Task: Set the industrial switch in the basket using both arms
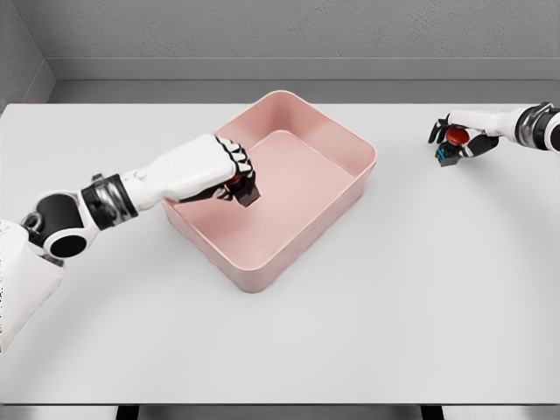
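Nearest you, the left hand (229,169) reaches over the near-left wall of the pink basket (350,188), its fingers curled around a dark switch (248,194) held above the basket floor. Well to the right of the basket, over the white table (420,297), your right hand (462,138) is closed around a second switch with a red button (452,144).

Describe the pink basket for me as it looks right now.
The basket is a pale pink, smooth, plastic-looking rectangular tub with rounded corners and tall walls, sitting upright and turned diagonally on the white table. The left hand reaches over its left rim, holding a small dark switch above the inside.
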Motion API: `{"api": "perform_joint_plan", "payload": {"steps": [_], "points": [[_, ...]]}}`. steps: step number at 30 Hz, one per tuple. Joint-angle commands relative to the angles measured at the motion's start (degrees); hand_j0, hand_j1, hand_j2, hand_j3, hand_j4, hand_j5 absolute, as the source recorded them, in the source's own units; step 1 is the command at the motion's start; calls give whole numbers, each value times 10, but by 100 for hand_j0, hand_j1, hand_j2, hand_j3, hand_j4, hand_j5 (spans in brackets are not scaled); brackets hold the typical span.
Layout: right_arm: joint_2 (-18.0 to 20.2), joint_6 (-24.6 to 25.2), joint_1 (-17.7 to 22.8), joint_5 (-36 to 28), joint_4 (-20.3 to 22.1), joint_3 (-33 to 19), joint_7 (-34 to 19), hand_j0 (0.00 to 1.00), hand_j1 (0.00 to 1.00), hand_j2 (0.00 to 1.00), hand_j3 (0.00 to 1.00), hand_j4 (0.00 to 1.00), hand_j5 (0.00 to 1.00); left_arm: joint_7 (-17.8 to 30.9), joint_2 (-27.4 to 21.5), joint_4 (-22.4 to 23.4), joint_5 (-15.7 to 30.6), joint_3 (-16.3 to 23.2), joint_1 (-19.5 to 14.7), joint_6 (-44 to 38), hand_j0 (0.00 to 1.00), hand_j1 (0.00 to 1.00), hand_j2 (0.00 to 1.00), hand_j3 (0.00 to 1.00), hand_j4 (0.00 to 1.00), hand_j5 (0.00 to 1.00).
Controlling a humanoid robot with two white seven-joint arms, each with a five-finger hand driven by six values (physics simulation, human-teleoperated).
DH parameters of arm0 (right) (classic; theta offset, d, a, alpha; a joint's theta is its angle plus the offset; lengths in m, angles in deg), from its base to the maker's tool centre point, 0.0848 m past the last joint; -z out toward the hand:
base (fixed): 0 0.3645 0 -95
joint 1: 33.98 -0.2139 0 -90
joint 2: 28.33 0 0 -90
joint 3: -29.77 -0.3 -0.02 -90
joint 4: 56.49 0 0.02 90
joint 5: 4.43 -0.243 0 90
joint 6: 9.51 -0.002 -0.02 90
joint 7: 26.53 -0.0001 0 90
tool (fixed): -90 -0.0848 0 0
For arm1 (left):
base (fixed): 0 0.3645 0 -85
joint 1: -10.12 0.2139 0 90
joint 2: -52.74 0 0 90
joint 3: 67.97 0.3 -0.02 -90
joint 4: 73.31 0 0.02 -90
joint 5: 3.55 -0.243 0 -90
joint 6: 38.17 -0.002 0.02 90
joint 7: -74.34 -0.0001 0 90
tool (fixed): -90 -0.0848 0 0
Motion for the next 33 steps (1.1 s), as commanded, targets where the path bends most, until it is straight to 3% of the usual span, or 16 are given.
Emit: {"api": "perform_joint_plan", "payload": {"steps": [1, 8, 9, 11, 12, 26, 29, 30, 31, 33], "points": [[0, 0, 0, -2, 0, -1, 0, 53, 53, 53, 53, 53, 53, 1, 4, 19, -8, 8, 0, -1, 32, 32, 32, 32, 32, 32], [1, -7, -4, 1, 10, -1, -6, 51, 51, 51, 51, 51, 51, 1, 11, 19, -9, 8, 0, -1, 34, 34, 34, 34, 34, 34], [1, -16, -6, 1, 10, -1, -6, 51, 51, 51, 51, 51, 51, 0, 11, 19, -8, 8, 0, -1, 42, 42, 42, 42, 42, 42], [2, -28, -10, 1, 11, -1, -8, 51, 51, 51, 51, 51, 51, -7, 10, 16, -4, 8, 1, -1, 70, 70, 70, 70, 70, 70], [2, -33, -11, 1, 14, -1, -9, 51, 51, 51, 51, 51, 51, -7, 10, 15, -3, 8, 2, -1, 72, 72, 72, 72, 72, 72], [8, -87, -32, 1, 38, -1, -38, 48, 48, 48, 48, 48, 48, -9, 8, 13, -2, 7, 2, -1, 79, 79, 79, 79, 79, 79], [12, -97, -36, 1, 38, -1, -42, 48, 48, 48, 48, 48, 48, -9, 5, 11, 3, 6, -3, -1, 88, 88, 88, 88, 88, 88], [12, -98, -40, 1, 38, -1, -42, 48, 48, 48, 48, 48, 48, -9, 3, 0, 9, 6, -4, -1, 91, 91, 91, 91, 91, 91], [12, -106, -42, 1, 40, -1, -42, 48, 48, 48, 48, 48, 48, -9, -7, -6, 26, 6, -10, -1, 100, 100, 100, 100, 100, 100], [12, -117, -46, 0, 41, -1, -42, 48, 48, 48, 48, 48, 48, -8, -79, -49, 89, 7, -21, -1, 100, 100, 100, 100, 100, 100]]}}
